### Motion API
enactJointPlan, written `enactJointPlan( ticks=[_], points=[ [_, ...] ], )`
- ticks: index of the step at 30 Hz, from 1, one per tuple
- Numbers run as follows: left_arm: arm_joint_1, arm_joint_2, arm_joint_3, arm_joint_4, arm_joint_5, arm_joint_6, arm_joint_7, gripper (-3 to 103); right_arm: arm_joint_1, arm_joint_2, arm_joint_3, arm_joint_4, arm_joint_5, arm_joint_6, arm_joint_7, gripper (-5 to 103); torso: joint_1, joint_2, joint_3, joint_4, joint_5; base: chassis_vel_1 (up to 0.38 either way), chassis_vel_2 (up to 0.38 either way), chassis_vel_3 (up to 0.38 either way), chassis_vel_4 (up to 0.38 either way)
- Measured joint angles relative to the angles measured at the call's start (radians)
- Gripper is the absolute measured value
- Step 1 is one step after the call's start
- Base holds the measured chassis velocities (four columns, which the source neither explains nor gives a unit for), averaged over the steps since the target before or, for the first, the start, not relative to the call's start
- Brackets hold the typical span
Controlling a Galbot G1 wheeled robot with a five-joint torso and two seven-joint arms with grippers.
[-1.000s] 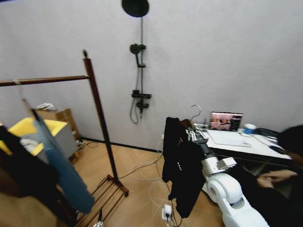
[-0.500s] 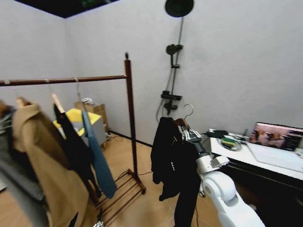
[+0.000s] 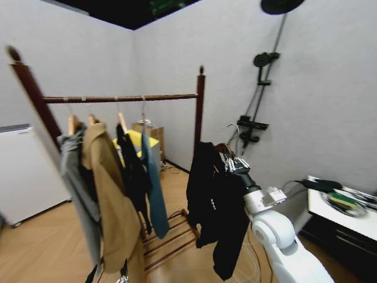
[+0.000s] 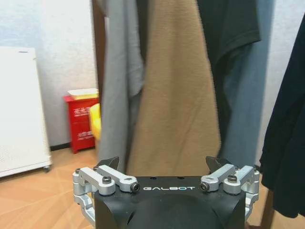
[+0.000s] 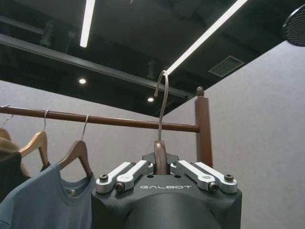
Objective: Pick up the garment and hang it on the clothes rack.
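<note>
The garment [image 3: 213, 203], a long black jacket with a small white mark, hangs from a wooden hanger whose metal hook [image 3: 234, 131] points up. My right gripper [image 3: 234, 164] is shut on the hanger's neck, just right of the clothes rack [image 3: 199, 112]. In the right wrist view the right gripper [image 5: 161, 168] clamps the hanger below its hook [image 5: 162, 102], with the rack's rail [image 5: 119, 122] and knobbed post [image 5: 203, 129] beyond and higher. My left gripper [image 4: 163, 165] is open and low, facing the hung clothes.
The rail [image 3: 118, 98] carries a grey garment [image 3: 79, 177], a tan coat [image 3: 112, 200], a black top and a teal-blue T-shirt [image 3: 153, 188]. A white cabinet [image 3: 26, 171] stands at left, a shower pole [image 3: 262, 88] and desk [image 3: 341, 215] at right.
The whole view has swung left, so the camera has turned. The rack with its hung clothes now sits in front. The right gripper still holds the jacket's hanger.
</note>
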Motion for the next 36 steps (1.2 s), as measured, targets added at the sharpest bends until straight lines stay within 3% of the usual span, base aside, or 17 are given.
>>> enactJointPlan(
  ticks=[8, 9, 13, 16, 19, 22, 36],
  points=[
    [0.000, 0.000, 0.000, 0.000, 0.000, 0.000, 0.000, 100, 0.251, -0.043, -0.101, -0.135, 0.052, -0.037, 0.019, 9, 0.000, 0.000, 0.000, -0.0003, -0.0002, 0.028, 0.028, 0.033, 0.030],
    [0.000, 0.000, 0.000, 0.000, 0.000, 0.000, 0.000, 100, 0.355, -0.045, -0.155, -0.206, 0.070, -0.047, 0.027, 9, 0.000, 0.000, 0.000, -0.0002, -0.0005, 0.000, 0.000, 0.000, 0.000],
    [0.000, 0.000, 0.000, 0.000, 0.000, 0.000, 0.000, 100, 0.503, -0.023, -0.243, -0.327, 0.101, -0.077, 0.030, 9, 0.001, 0.000, 0.001, -0.0003, 0.0000, 0.000, 0.000, 0.000, 0.000],
    [0.000, 0.000, 0.000, 0.000, 0.000, 0.000, 0.000, 100, 0.663, 0.046, -0.335, -0.432, 0.102, -0.094, 0.032, 9, 0.001, 0.000, 0.000, -0.0003, -0.0005, 0.000, 0.000, 0.000, 0.000],
    [0.000, 0.000, 0.000, 0.000, 0.000, 0.000, 0.000, 100, 0.708, 0.075, -0.361, -0.466, 0.096, -0.096, 0.034, 9, 0.001, 0.000, 0.000, 0.0000, -0.0006, 0.000, 0.000, 0.000, 0.000],
    [0.000, 0.000, 0.000, 0.000, 0.000, 0.000, 0.000, 100, 0.826, 0.170, -0.421, -0.614, 0.068, -0.097, 0.035, 9, 0.001, 0.000, 0.000, 0.0001, -0.0007, 0.000, 0.000, 0.000, 0.000],
    [0.000, 0.000, 0.000, 0.000, 0.000, 0.000, 0.000, 100, 1.028, 0.335, -0.473, -0.994, -0.001, -0.075, 0.007, 9, 0.000, 0.001, 0.000, -0.0003, -0.0003, 0.000, 0.000, 0.000, 0.000]
  ],
)
